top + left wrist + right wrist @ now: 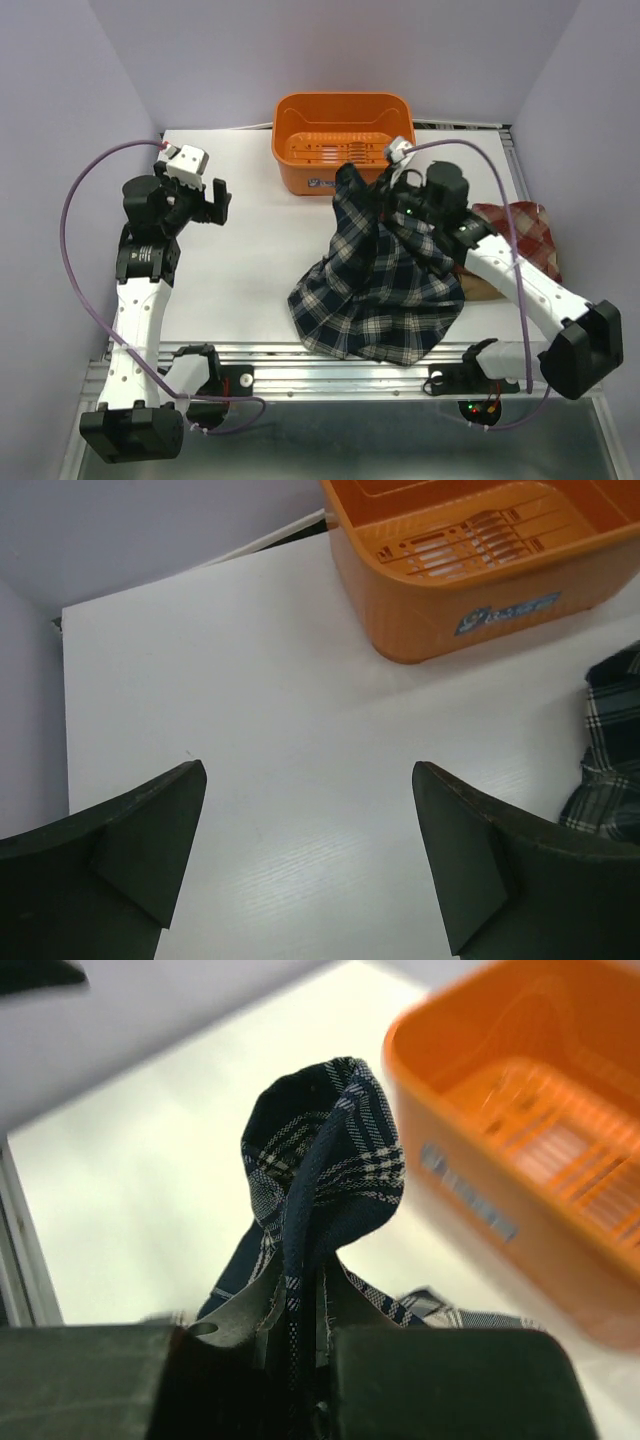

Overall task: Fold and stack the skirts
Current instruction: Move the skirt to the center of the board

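- I see the right gripper (300,1345) clenched on a bunched fold of the navy-green-white plaid skirt (380,290). In the right wrist view the cloth rises from between the fingers (440,1380) in a twisted loop.
- The gripped part of this skirt is lifted just in front of the orange basket (300,165). The rest hangs down and fans out on the table (250,270), with the hem reaching the table's near edge.
- The left gripper (308,775) is released. Its jaws stand wide apart with only bare table between them. It sits left of the basket, well apart from the plaid skirt.
- The red-and-white plaid skirt (520,228) lies at the right edge of the table, partly hidden by the right arm.
- The tan skirt (488,290) shows only as a narrow strip between the right arm and the navy hem. I cannot tell how it is laid out.
- The basket's near wall carries a small blue-and-white label (503,613). Its lettering is too small in the top and left wrist views, and too blurred in the right wrist view, for me to read.
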